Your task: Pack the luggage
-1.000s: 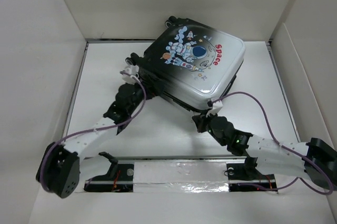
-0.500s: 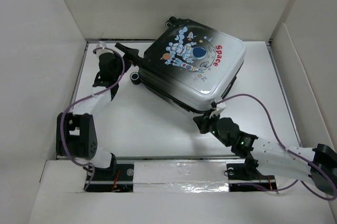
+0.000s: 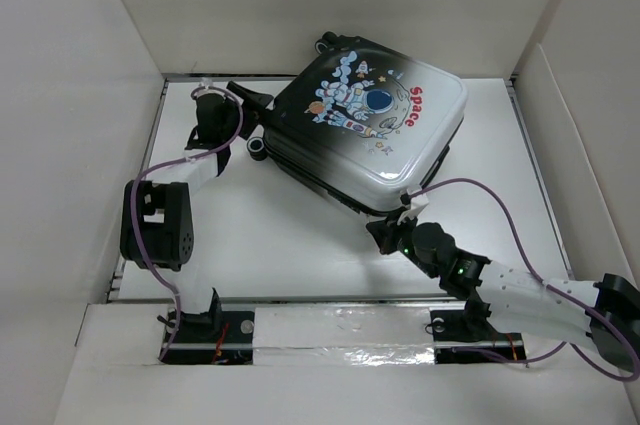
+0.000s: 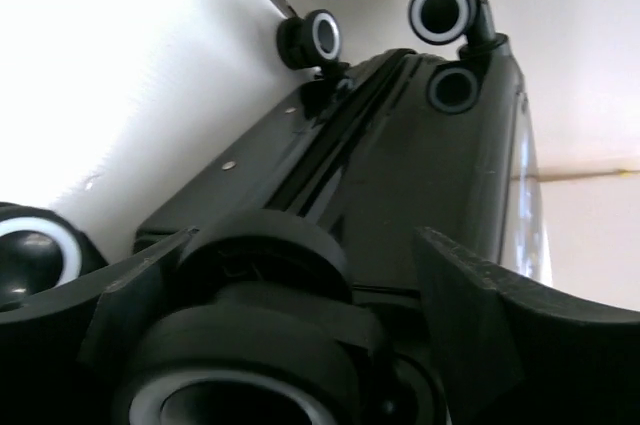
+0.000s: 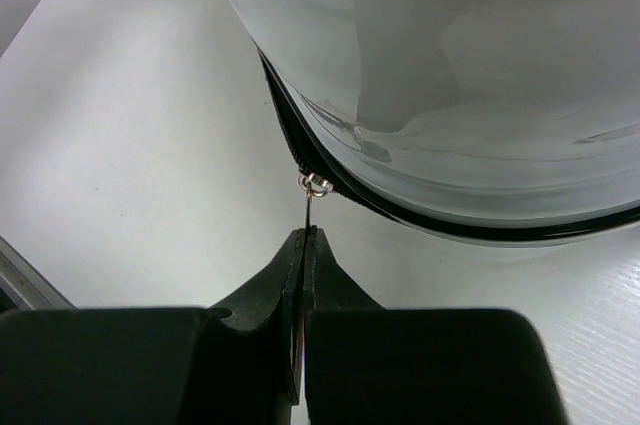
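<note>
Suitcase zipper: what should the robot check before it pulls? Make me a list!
1. The right gripper pinches the zipper pull: ok.
2. The zipper pull is hooked to the slider ring: ok.
3. The lid of the luggage lies down on its base: ok, from the top view.
4. The left gripper has a finger on either side of a wheel: ok.
5. Those fingers touch the wheel: cannot tell.
6. Which way the zipper closes: cannot tell.

A white tabletop (image 3: 290, 245) sits boxed in by plain white panels, a left wall (image 3: 70, 145), a back wall (image 3: 330, 5) and a right wall (image 3: 590, 145), while a white ledge (image 3: 340, 385) along the near edge carries a glossy strip of clear tape (image 3: 340, 323).
</note>
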`<action>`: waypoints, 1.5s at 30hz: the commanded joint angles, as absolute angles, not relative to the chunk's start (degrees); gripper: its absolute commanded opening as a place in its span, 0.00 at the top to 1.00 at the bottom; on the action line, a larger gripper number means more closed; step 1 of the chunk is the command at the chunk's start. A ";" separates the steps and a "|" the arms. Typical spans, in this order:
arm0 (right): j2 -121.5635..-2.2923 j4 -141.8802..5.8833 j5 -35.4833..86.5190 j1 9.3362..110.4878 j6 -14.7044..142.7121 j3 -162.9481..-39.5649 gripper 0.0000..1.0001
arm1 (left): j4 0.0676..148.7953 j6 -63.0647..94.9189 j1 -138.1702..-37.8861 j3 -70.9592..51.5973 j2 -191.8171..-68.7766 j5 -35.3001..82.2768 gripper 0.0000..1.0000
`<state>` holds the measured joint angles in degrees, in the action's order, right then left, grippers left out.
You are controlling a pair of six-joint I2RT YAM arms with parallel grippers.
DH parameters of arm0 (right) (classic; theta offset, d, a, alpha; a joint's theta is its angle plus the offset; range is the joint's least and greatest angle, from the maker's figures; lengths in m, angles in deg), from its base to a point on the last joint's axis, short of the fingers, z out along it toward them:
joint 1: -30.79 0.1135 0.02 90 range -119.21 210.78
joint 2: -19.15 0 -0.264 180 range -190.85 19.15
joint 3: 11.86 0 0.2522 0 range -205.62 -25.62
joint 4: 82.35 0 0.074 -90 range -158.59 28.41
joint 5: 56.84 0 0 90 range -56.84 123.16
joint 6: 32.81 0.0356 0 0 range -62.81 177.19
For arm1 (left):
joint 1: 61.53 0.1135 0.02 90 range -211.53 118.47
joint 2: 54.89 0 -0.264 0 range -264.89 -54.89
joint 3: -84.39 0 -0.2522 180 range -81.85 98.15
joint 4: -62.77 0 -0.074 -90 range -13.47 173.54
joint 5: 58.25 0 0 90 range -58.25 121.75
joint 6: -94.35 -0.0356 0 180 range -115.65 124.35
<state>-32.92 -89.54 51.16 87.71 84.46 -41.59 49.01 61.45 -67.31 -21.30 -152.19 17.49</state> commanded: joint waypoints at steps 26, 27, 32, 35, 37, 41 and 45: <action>-45.61 -94.78 38.18 88.71 80.13 -51.98 1.00 | 20.28 55.06 -92.71 -53.80 -128.55 27.00 1.00; -48.06 -94.79 37.65 89.31 78.82 -54.60 1.00 | 20.46 55.32 -94.21 -55.12 -127.24 27.61 1.00; -56.95 -93.47 30.45 89.93 73.63 -63.58 1.00 | 27.03 55.24 -100.89 -62.07 -115.38 29.20 1.00; -63.10 -95.74 26.05 90.73 71.69 -68.33 1.00 | 32.05 56.46 -102.48 -64.97 -108.08 28.32 1.00; -67.57 -97.24 24.55 91.61 71.08 -71.13 1.00 | 36.09 57.60 -104.50 -66.55 -102.74 28.15 1.00; -73.73 -102.15 20.25 94.23 71.95 -74.57 1.00 | 42.16 59.80 -108.37 -68.93 -95.42 30.07 1.00; -73.23 -106.90 22.34 96.70 74.76 -71.34 1.00 | 42.45 61.47 -111.53 -70.07 -93.65 34.21 1.00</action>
<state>-70.23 -96.19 34.63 95.43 68.59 -68.67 42.58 61.38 -101.19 -69.45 -94.79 57.25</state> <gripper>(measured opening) 0.010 0.611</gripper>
